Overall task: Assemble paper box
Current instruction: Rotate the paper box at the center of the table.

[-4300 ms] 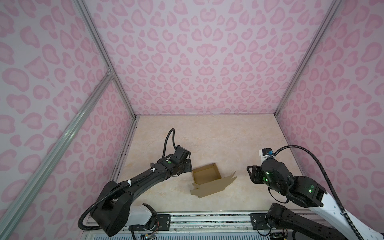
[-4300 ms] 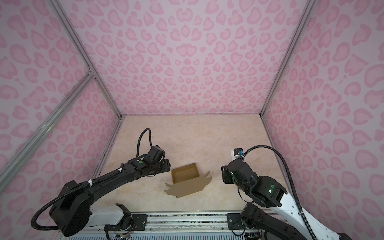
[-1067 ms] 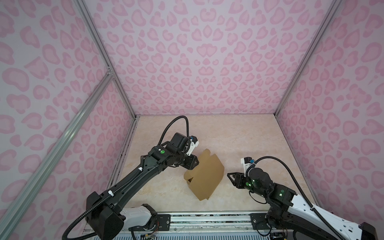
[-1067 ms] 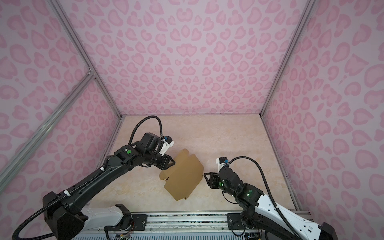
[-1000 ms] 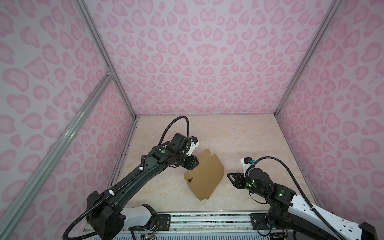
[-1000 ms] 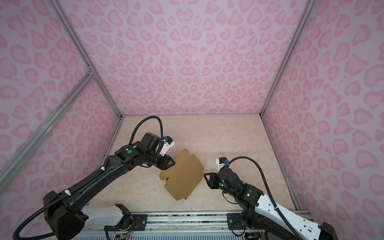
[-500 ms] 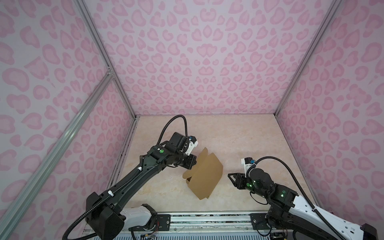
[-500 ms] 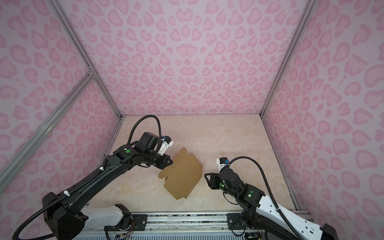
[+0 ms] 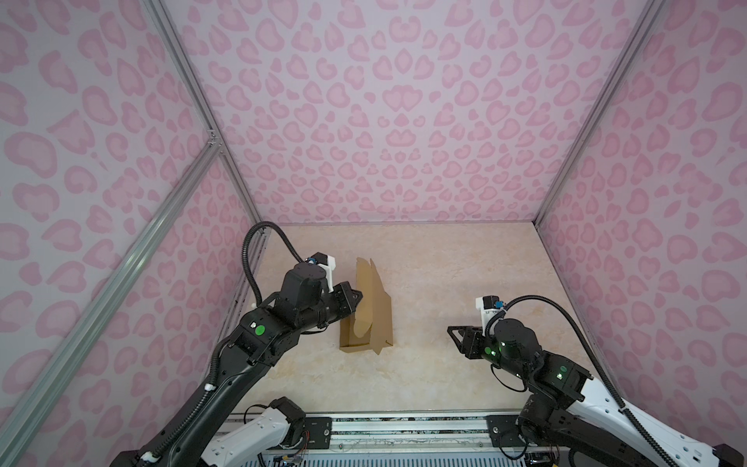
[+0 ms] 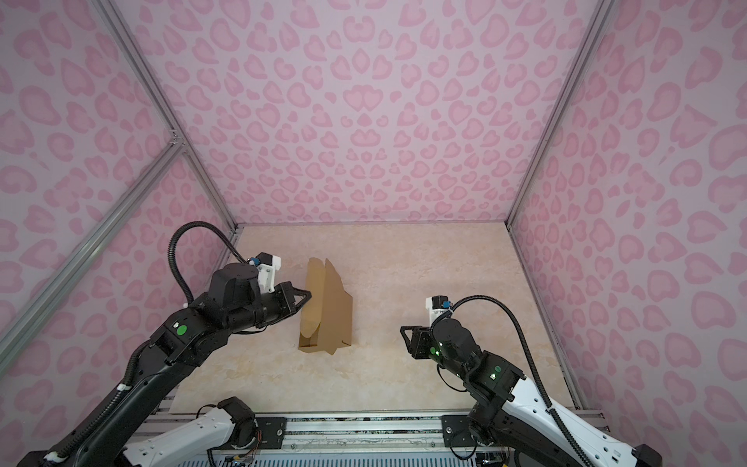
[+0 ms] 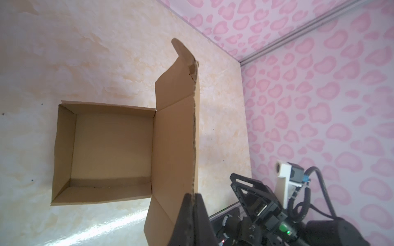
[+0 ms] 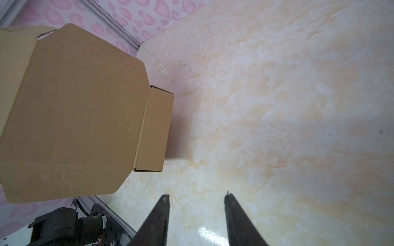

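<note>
The paper box (image 9: pixel 366 319) was seen on the worktop (image 9: pixel 444 263), left of the middle and about halfway between the near and far edges, in both top views. Its shallow tray (image 11: pixel 110 149) was found open and resting flat on the worktop, while the lid (image 11: pixel 174 132) was held upright along the tray's right side, with 1 rounded tab at its far end.

The left end effector (image 11: pixel 193 197) was shown with its fingers pressed together on the free edge of the lid, near the middle of that edge. In a top view it (image 10: pixel 305 301) was seen reaching in from the left of the box.

The right end effector (image 12: pixel 196 197) was seen with its fingers apart and nothing between them, held over bare worktop. It (image 9: pixel 452 333) was placed to the right of the box, apart from it and pointed towards it.
</note>
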Controlling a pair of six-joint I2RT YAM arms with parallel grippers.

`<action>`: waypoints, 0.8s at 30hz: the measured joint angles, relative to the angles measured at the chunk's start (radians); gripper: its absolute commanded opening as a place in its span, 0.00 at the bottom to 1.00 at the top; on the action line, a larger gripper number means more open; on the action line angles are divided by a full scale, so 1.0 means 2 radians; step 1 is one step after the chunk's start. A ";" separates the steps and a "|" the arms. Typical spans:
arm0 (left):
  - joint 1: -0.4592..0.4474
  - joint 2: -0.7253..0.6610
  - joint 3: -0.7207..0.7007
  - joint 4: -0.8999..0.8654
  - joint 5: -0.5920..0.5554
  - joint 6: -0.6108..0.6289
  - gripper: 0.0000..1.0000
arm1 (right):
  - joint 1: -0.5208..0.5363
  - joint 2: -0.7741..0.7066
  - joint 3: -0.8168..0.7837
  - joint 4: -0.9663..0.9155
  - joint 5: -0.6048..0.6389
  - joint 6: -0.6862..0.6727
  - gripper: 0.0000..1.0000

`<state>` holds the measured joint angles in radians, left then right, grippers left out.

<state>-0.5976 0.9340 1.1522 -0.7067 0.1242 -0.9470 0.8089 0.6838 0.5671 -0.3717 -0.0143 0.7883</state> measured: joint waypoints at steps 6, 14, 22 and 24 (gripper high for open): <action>-0.025 -0.005 -0.011 -0.019 -0.054 -0.133 0.04 | -0.002 0.067 0.064 -0.015 -0.039 -0.048 0.46; -0.094 0.037 0.024 -0.070 -0.173 -0.255 0.04 | -0.002 0.114 0.106 -0.019 -0.120 -0.103 0.47; -0.098 0.102 0.032 -0.079 -0.214 -0.299 0.25 | 0.029 0.117 0.107 -0.019 -0.149 -0.118 0.47; -0.098 0.113 0.031 -0.079 -0.219 -0.303 0.43 | 0.046 0.115 0.107 -0.019 -0.143 -0.125 0.47</action>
<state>-0.7937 1.1599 1.2133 -0.8654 -0.3134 -1.5528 0.9005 0.9138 0.7815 -0.4095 -0.3008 0.5377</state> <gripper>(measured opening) 0.284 0.473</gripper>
